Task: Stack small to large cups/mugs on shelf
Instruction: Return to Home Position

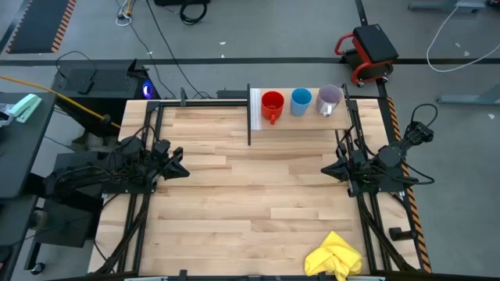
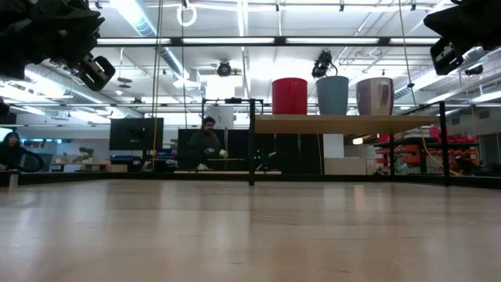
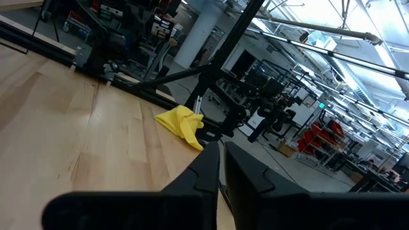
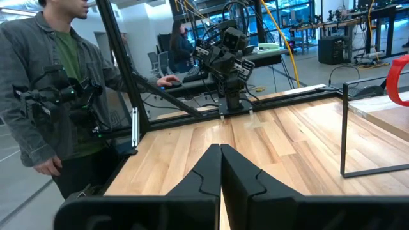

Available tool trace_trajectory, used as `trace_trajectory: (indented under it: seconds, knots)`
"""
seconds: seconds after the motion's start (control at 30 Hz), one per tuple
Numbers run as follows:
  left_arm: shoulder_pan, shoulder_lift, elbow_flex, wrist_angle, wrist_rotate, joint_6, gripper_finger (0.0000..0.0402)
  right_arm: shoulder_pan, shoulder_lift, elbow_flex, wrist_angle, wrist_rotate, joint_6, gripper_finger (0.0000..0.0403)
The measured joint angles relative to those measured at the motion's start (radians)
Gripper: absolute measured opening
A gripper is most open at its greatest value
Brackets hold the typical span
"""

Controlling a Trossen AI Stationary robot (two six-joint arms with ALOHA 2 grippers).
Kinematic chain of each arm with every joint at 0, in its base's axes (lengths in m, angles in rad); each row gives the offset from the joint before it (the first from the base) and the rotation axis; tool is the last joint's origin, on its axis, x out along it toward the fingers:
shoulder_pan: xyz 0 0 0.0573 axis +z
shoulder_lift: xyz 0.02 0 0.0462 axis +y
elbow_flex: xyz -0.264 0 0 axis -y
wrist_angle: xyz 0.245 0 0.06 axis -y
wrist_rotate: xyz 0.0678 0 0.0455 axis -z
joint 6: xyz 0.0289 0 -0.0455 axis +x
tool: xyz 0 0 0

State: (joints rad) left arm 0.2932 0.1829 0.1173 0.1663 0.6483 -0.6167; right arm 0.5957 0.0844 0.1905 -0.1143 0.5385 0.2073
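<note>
Three cups stand upright in a row on the shelf (image 1: 301,121), a light-wood board with a white end panel at the table's far edge. The red mug (image 1: 272,105) (image 2: 290,95) is on the left, the light-blue cup (image 1: 301,101) (image 2: 333,95) in the middle, the purple-grey cup (image 1: 329,100) (image 2: 375,95) on the right. My left gripper (image 1: 185,172) (image 3: 221,148) hovers shut over the table's left side. My right gripper (image 1: 323,169) (image 4: 221,148) hovers shut over the right side. Both are far from the cups.
A crumpled yellow cloth (image 1: 334,255) (image 3: 182,123) lies at the table's near right corner. The shelf stands on thin black legs (image 2: 251,149). A person in a grey jacket (image 4: 57,89) stands beside the table's left side; another person (image 2: 207,145) sits beyond the far edge.
</note>
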Motion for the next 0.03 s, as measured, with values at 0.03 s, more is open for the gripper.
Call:
trace_trajectory:
  seconds: [0.03]
  knots:
    - [0.0, 0.0, 0.0, 0.0, 0.0, 0.0, 0.0029, 0.0, 0.0, 0.0, 0.0, 0.0, 0.0, 0.0011]
